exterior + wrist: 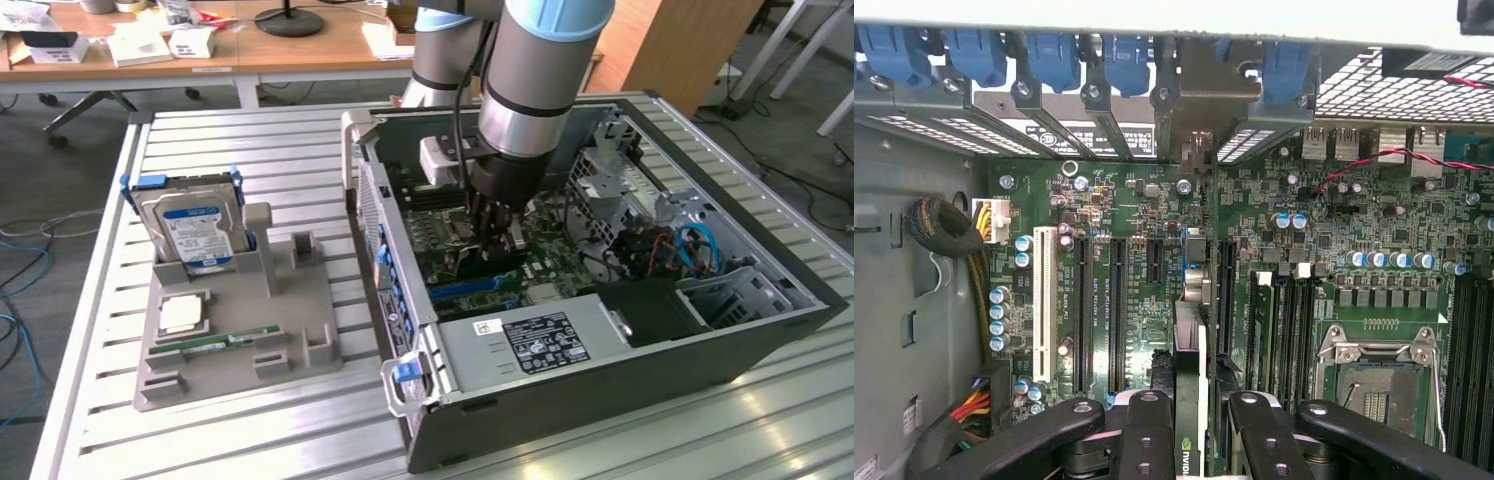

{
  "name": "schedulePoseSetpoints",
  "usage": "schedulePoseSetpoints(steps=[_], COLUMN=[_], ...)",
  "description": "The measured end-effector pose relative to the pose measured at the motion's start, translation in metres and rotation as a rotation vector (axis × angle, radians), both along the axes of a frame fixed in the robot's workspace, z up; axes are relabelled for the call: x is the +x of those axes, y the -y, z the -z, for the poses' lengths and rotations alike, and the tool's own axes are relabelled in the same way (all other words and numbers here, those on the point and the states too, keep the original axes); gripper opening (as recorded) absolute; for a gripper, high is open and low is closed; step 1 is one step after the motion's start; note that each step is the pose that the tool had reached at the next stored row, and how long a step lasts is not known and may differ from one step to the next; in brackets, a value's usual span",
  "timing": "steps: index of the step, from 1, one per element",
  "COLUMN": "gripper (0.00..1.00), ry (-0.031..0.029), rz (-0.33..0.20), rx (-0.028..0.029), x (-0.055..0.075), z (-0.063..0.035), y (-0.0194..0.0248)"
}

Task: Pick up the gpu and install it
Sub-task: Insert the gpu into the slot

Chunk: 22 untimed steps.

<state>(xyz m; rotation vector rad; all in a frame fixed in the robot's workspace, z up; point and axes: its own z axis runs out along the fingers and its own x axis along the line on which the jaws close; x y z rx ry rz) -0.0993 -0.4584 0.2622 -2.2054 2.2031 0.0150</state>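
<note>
The gpu (1192, 340) shows edge-on in the wrist view, standing upright over the green motherboard (1104, 210). Its silver end bracket (1199, 100) reaches the row of rear slot openings. My gripper (1199, 405) is shut on the card, with a black finger (1149, 420) on each side of it. In the exterior view the gripper (494, 235) reaches down into the open computer case (627, 350), and the dark gpu (474, 265) is just below it, above the board. Whether the card's edge sits in a slot, I cannot tell.
A grey parts holder (300, 300) on the slatted table carries a silver hard drive (194, 225), a processor chip (183, 312) and a green RAM stick (214, 340). Inside the case are the power supply (534, 340), drive cage (734, 295), cables (964, 260) and an open CPU socket (1379, 375).
</note>
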Motion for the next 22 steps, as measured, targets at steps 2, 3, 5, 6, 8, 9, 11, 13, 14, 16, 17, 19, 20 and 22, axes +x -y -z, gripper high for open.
schedulePoseSetpoints(steps=[2,3,5,6,8,9,11,13,14,16,17,19,20,22], gripper=[0.26,0.26,0.26,0.26,0.26,0.26,0.26,0.26,0.26,0.26,0.26,0.26,0.26,0.26], ry=[0.0001,0.0001,0.0001,0.0000,-0.0001,-0.0001,0.0000,0.0002,0.0002,0.0001,0.0001,0.0002,0.0000,-0.0001], rz=[0.000,0.000,0.000,0.000,0.000,0.000,0.000,0.000,0.000,0.000,0.001,0.002,0.003,0.004], rx=[0.0001,0.0001,0.0000,-0.0001,-0.0003,-0.0002,-0.0001,0.0004,0.0003,0.0001,0.0001,0.0000,-0.0001,-0.0002], x=[0.0000,0.0000,0.0000,0.0000,0.0000,0.0000,0.0000,0.0000,0.0000,0.0000,0.0000,0.0000,0.0000,0.0000], z=[0.0009,0.0014,0.0022,0.0025,0.0026,0.0027,0.0028,0.0032,0.0032,0.0032,0.0033,0.0035,0.0036,0.0040], y=[0.0000,0.0000,0.0000,0.0001,0.0001,0.0000,0.0000,0.0003,0.0006,0.0010,0.0010,0.0012,0.0013,0.0013])
